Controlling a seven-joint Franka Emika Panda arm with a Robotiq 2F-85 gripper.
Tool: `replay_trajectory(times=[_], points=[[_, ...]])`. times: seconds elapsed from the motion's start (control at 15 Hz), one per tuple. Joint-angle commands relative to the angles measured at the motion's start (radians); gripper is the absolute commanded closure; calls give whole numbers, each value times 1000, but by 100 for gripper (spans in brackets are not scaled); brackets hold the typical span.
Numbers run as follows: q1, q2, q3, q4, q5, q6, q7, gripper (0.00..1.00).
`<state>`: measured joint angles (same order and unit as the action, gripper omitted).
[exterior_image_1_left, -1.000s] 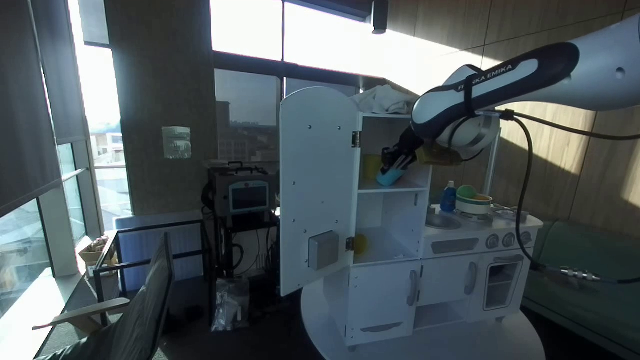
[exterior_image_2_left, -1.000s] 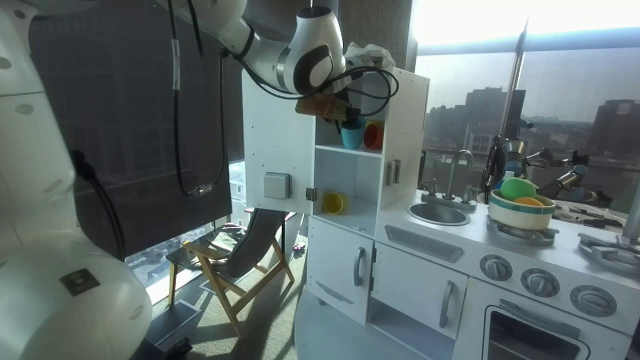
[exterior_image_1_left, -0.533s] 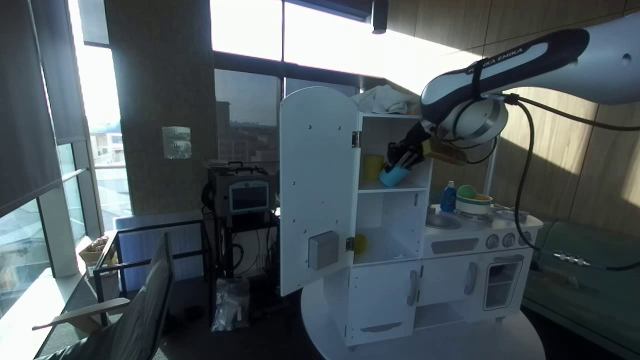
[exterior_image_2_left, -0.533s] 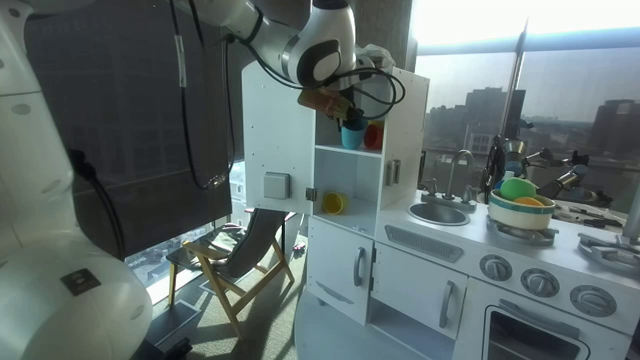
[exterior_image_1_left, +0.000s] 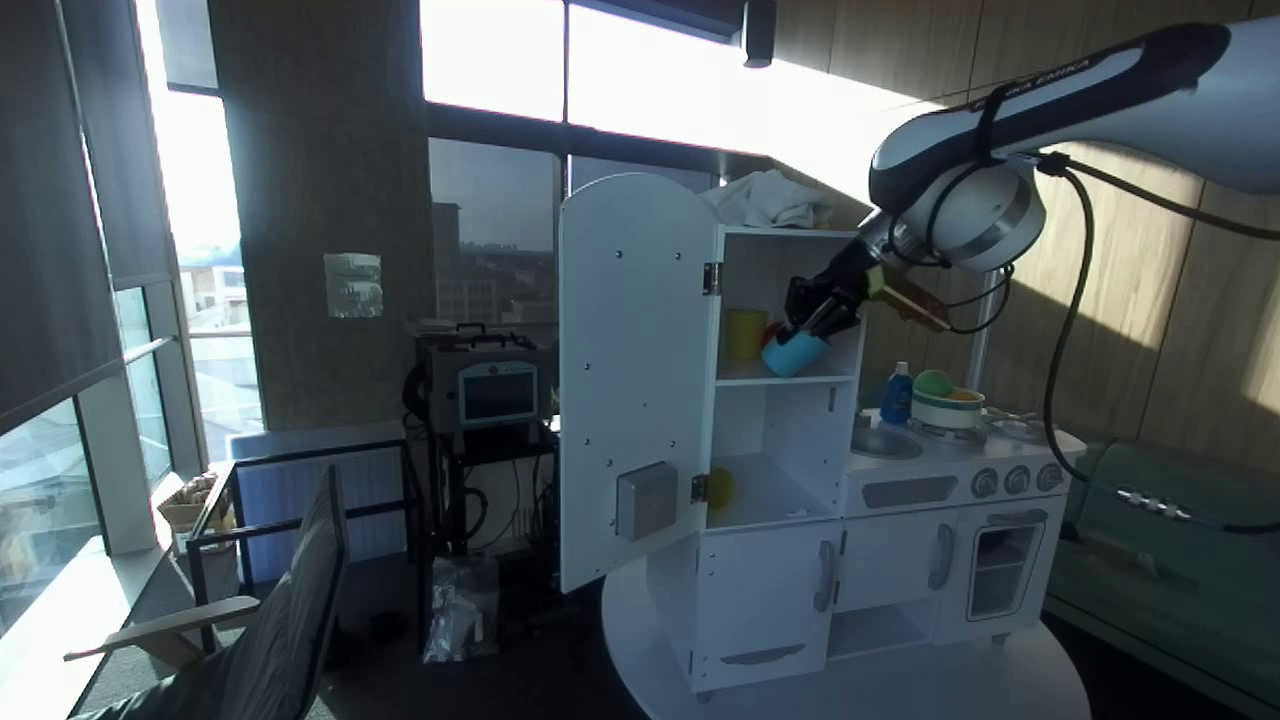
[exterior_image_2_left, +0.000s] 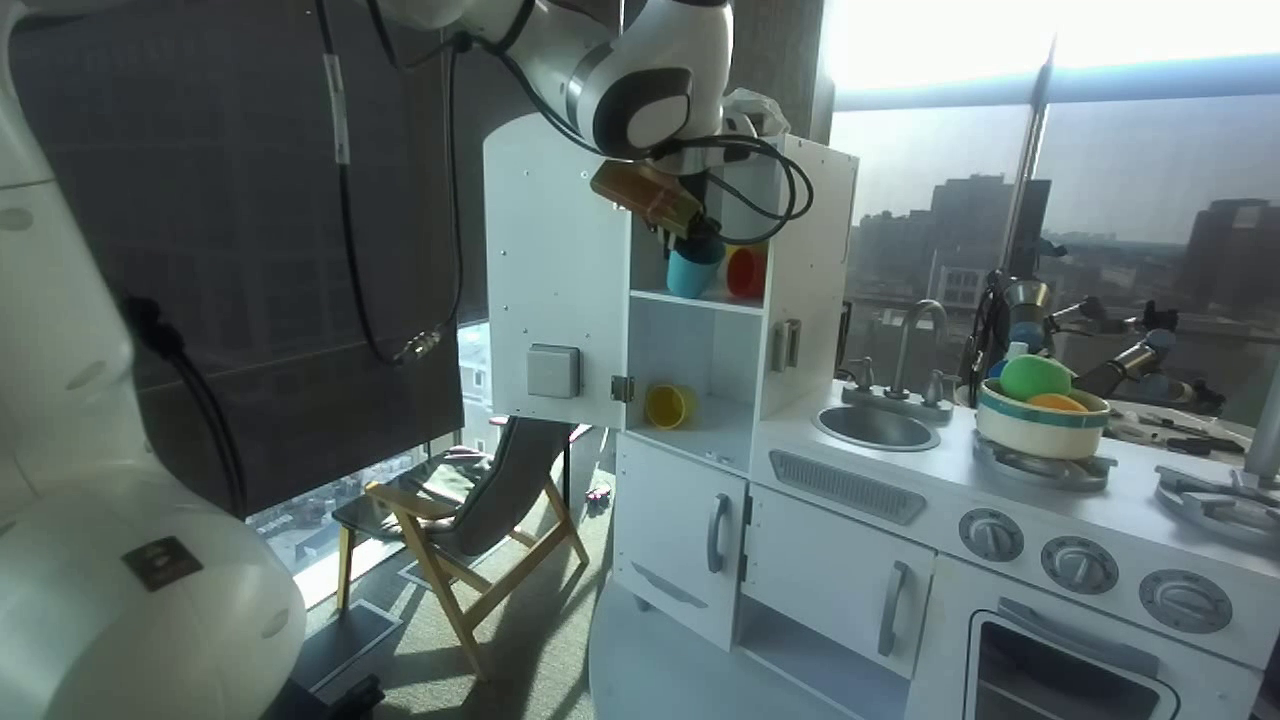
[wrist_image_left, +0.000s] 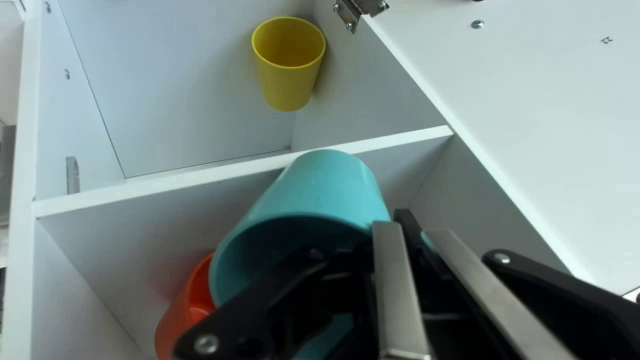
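Our claw (wrist_image_left: 412, 227) pinched a blue cup (wrist_image_left: 320, 190) — mid-frame, wrist view. We saw a yellow cup (wrist_image_left: 287, 75) at top centre.

A robot arm (exterior_image_1_left: 1085, 100) climbs higher over the span of a second in both exterior views, baring more of the white cabinet's top board (exterior_image_1_left: 790, 232). Its gripper (exterior_image_1_left: 808, 325) moves rightward across the frame in an exterior view, and the blue cup (exterior_image_1_left: 795, 354) goes along, tipping to a sharper slant. A sliver of the red cup (exterior_image_1_left: 771, 334), hidden there earlier, emerges beside the yellow cup (exterior_image_1_left: 745, 335). In an exterior view, the blue cup (exterior_image_2_left: 693, 272) shifts leftward, opening a narrow gap. The wrist's orange block (exterior_image_2_left: 648, 197) tilts more steeply; the metal cable connector (exterior_image_1_left: 1150, 503) rides higher.
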<state>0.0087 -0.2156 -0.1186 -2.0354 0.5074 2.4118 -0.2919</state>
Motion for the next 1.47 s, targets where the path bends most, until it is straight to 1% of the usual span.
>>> replay_trajectory(times=[0.0, 0.13, 0.47, 0.67, 0.93, 1.13, 1.33, 1.4], points=[[8, -68, -17, -32, 15, -72, -25, 91], [3, -100, -22, -48, 1, -117, -19, 92], [-23, -186, -55, -80, -46, -236, -1, 90], [-47, -216, -94, -95, -46, -270, 6, 91], [-84, -198, -159, -84, -33, -293, 15, 91], [-103, -151, -179, -58, -27, -219, 27, 92], [-110, -82, -177, -13, -39, -149, 47, 92], [-116, -53, -168, 0, -57, -109, 58, 92]])
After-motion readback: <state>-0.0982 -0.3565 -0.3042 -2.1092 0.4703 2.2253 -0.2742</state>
